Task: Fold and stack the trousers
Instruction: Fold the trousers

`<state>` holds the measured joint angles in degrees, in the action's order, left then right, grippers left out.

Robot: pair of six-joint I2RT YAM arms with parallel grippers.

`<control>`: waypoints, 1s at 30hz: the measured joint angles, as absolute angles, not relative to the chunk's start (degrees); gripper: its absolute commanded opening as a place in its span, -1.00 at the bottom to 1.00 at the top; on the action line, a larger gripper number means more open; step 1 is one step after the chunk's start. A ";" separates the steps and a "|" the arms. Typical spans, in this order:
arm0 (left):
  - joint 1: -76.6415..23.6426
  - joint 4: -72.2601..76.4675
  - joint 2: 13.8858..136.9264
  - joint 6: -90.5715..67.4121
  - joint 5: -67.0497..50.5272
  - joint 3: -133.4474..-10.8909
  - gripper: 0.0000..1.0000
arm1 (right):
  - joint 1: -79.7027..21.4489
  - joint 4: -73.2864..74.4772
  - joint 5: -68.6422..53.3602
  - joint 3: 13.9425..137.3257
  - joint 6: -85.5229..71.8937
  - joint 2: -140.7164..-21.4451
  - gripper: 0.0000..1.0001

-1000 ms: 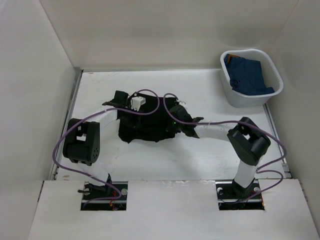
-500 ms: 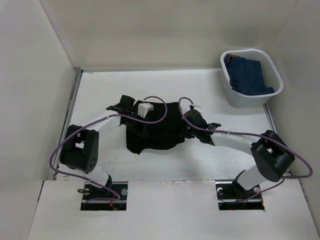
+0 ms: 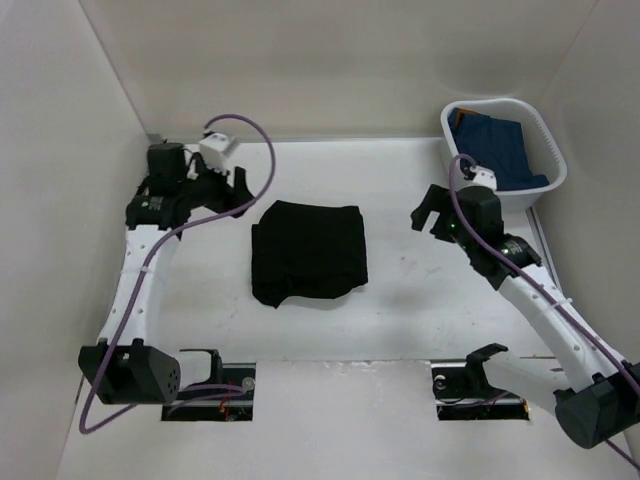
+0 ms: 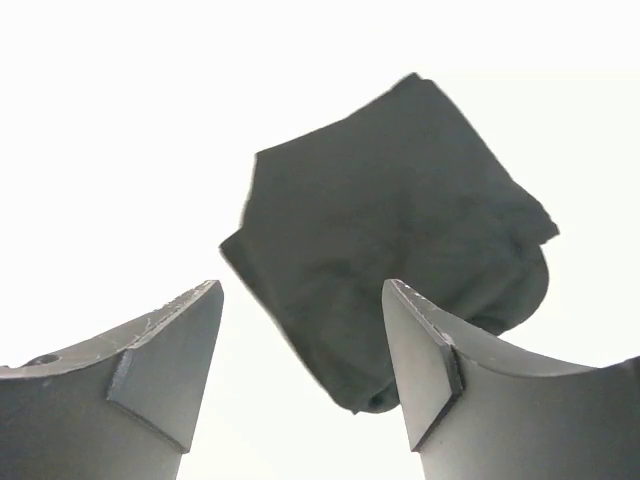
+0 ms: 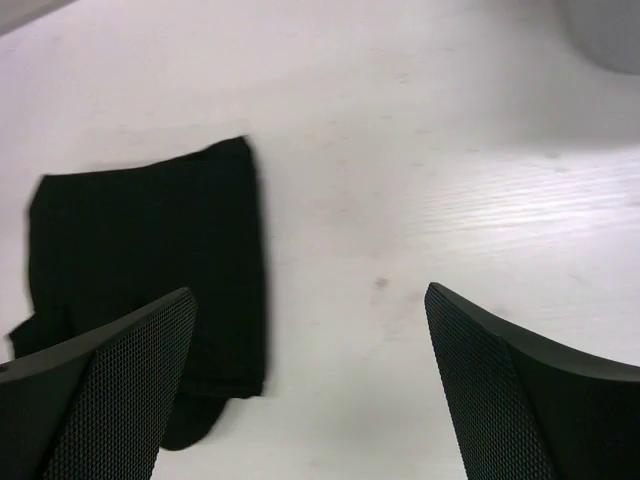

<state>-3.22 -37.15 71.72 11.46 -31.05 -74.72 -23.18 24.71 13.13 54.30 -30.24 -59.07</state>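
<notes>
Release is seen on both sides: the folded black soft-fabric trousers (image 3: 308,250) are left lying flat at the middle of the white table (image 3: 420,290). The left gripper (image 4: 300,300) and the right gripper (image 5: 308,292) are drawn back, fingers apart and empty. Folding is judged done; stacking remains.

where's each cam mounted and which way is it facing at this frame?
Top external: above and behind the bases, looking down at the table; left arm and right arm visible.
Left wrist: left gripper frames the trousers below.
Right wrist: right gripper frames bare table, trousers at left.
Shared: all three show the trousers.
</notes>
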 measured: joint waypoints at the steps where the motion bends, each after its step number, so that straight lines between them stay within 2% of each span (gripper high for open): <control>1: -0.47 -37.67 71.00 11.07 -30.96 -74.72 0.29 | -21.02 26.41 12.71 54.61 -29.21 -58.57 1.00; 9: 24.88 -39.16 69.19 6.61 -28.67 -69.60 0.26 | -6.11 37.06 10.79 54.70 -25.43 -51.55 1.00; 13: 31.18 -40.29 69.14 5.78 -27.09 -66.70 0.25 | -2.59 37.26 10.09 54.70 -23.33 -47.22 1.00; 30: 29.17 -41.45 64.05 6.13 -23.77 -64.45 0.26 | -1.74 37.85 7.62 54.48 -22.70 -46.09 1.00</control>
<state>29.17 -41.45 64.05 6.13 -23.77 -64.45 -1.74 37.85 7.62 54.48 -22.70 -46.09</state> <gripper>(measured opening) 0.629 0.998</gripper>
